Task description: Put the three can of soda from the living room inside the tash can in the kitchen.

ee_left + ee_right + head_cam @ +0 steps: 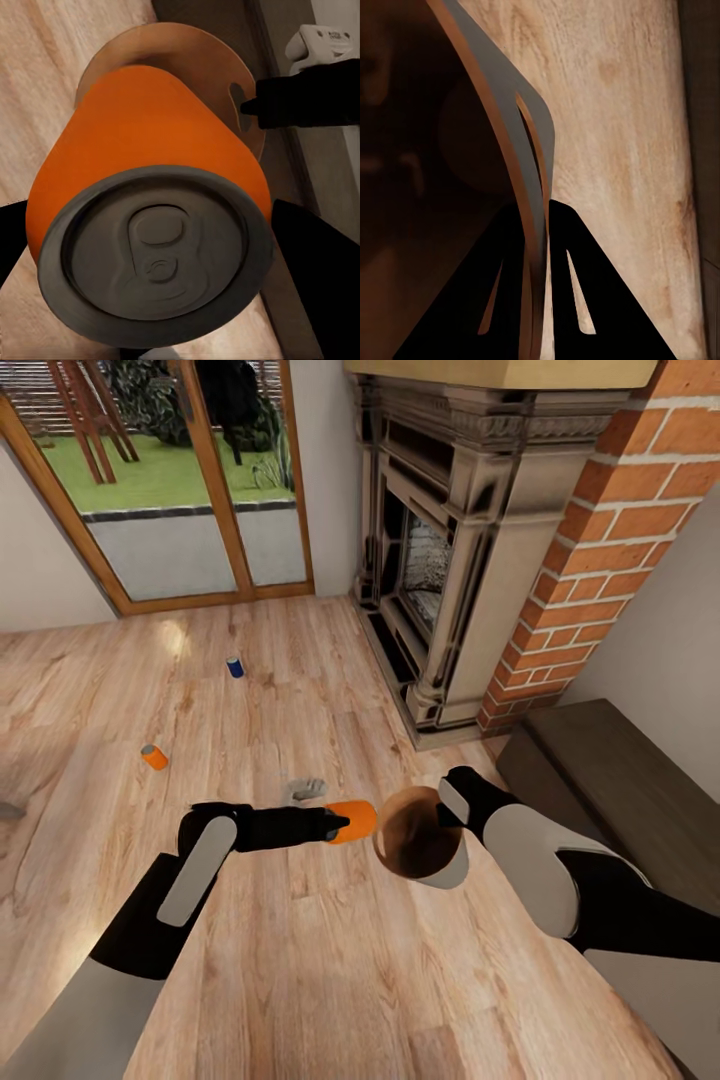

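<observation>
In the head view my left gripper [345,823] is shut on an orange can of soda [353,821], held sideways just left of the copper-brown tash can [415,834]. My right gripper [450,822] is shut on the bin's rim and holds it tilted, its dark inside facing the can. The left wrist view shows the can's grey top [154,255] close up, the tash can [214,56] behind it. In the right wrist view the bin's wall [502,142] runs between my fingers [600,300]. A second orange can [154,757] and a dark blue can [235,667] lie on the wood floor [320,960] of the living room.
An ornate fireplace [440,560] in a red brick chimney [610,550] stands ahead at right. Glass doors [170,490] are at the back left. A dark low bench [620,780] lies along the right wall. A small grey object [303,790] rests on the floor by my left gripper.
</observation>
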Robot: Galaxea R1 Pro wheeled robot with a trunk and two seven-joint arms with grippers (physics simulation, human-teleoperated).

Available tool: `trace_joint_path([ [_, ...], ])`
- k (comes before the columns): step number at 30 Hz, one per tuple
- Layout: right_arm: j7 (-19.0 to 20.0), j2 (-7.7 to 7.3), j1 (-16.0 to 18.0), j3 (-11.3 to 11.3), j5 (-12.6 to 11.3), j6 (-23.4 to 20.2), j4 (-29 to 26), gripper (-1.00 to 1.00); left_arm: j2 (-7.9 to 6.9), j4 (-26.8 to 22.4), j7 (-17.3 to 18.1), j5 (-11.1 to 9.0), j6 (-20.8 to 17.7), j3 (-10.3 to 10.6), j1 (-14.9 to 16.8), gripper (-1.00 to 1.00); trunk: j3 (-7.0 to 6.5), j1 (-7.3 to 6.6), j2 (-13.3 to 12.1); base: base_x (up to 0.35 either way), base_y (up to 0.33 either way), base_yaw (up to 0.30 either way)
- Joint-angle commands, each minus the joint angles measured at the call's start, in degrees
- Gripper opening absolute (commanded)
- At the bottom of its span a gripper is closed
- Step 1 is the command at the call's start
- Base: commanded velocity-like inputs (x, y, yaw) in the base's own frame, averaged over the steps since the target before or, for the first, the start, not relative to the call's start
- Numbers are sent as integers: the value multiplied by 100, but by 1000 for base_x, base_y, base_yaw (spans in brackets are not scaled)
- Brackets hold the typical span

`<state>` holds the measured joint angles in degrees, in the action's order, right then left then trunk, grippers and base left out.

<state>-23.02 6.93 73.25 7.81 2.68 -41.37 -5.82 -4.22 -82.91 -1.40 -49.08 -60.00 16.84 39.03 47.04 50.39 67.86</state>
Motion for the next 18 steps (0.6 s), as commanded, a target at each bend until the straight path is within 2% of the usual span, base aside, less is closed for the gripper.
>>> trace_joint_path([
  [1, 25, 7, 1, -5, 9, 4, -3, -100, 3, 3, 0, 6, 0, 15, 0, -100, -19, -23, -41, 0, 0, 0],
  [4, 25, 63, -2, -7, 6, 4, 1, -100, 21, 13, -5, 9, 0, 79, 0, -100, -73, -89, -162, 0, 0, 0],
  [8, 25, 126, -3, -11, 5, 1, 8, -100, 38, 28, -18, 6, 0, 351, 0, -100, -145, -177, -322, 0, 0, 0],
  [11, 25, 165, -3, -9, 5, 4, 9, -100, 42, 40, -28, 5, 0, 442, 0, -100, -199, -242, -443, 0, 0, 0],
  [18, 25, 261, -3, -14, -1, 5, 137, -100, 51, 57, -54, 18, 0, 521, 0, -100, -324, -396, -723, 0, 0, 0],
])
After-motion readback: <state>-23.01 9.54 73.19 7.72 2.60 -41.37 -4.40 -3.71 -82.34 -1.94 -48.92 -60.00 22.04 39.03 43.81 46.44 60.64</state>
